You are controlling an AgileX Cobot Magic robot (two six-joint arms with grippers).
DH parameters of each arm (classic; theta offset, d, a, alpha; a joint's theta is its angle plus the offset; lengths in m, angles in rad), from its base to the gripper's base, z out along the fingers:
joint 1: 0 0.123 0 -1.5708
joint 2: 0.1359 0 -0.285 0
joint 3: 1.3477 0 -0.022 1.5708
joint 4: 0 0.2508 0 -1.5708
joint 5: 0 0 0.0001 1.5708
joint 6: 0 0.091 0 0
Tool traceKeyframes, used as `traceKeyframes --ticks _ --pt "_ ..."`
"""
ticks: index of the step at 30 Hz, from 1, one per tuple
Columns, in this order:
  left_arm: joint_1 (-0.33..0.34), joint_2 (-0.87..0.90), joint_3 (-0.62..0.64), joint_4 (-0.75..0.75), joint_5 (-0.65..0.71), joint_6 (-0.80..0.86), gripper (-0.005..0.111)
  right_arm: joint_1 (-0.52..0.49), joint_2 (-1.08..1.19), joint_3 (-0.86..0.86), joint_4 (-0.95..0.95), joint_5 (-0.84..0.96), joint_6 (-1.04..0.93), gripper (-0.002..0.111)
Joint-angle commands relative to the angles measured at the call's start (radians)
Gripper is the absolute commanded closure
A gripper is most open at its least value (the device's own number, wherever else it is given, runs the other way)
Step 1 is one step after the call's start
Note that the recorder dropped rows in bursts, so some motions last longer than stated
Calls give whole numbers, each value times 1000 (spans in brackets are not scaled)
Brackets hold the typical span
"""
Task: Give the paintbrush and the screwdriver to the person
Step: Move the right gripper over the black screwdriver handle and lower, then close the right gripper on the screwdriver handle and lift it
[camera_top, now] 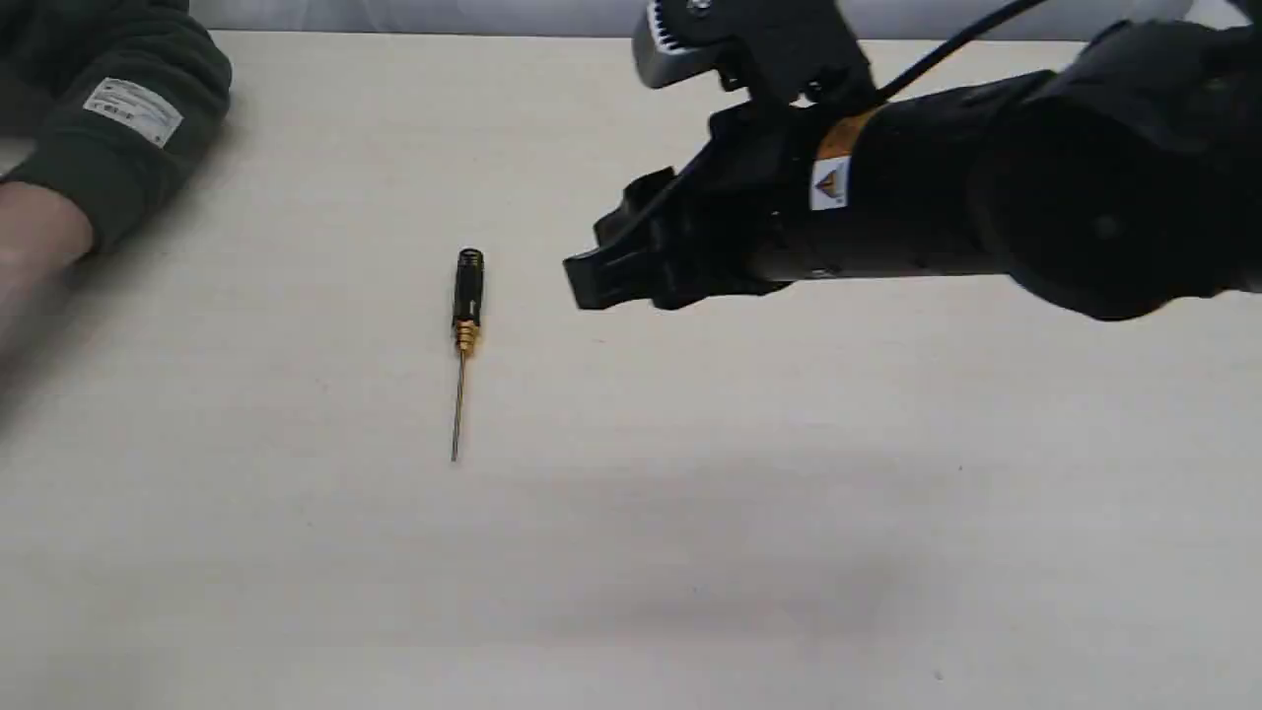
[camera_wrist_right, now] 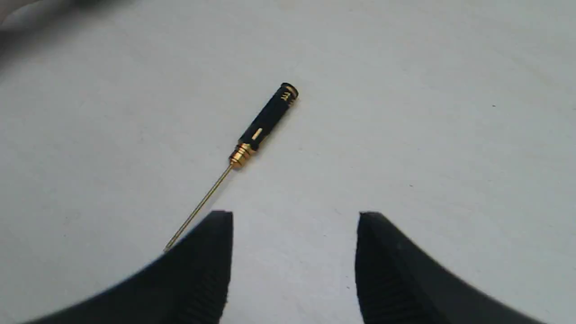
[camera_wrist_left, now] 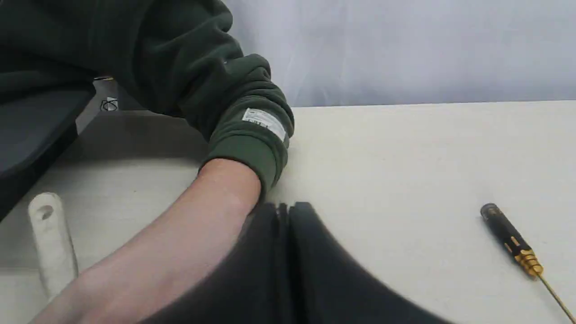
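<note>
Exterior view: well left of the screwdriver rests the person's forearm, and the left gripper, out of this view but seen beside that forearm in the left wrist view, is pressed closed on nothing visible. Right of the screwdriver the right gripper hovers, jaws spread and empty. Lying flat, likely light, stiff and prone to rolling, the screwdriver is best pinched across its black handle.
</note>
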Motion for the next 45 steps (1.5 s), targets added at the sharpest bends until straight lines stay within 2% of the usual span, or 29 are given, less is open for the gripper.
traceKeyframes --ticks 1,9,24,45 --pt "-7 -2 2 -5 -10 -2 107 46 82 -54 3 -17 -30 63" --pt "-7 -2 2 -5 -10 -2 107 59 299 -227 44 2 -30 63" --pt "-7 -2 2 -3 -12 -2 107 59 568 -540 55 186 -23 63" --pt "-7 -2 2 -3 -12 -2 107 10 768 -741 151 293 -23 63"
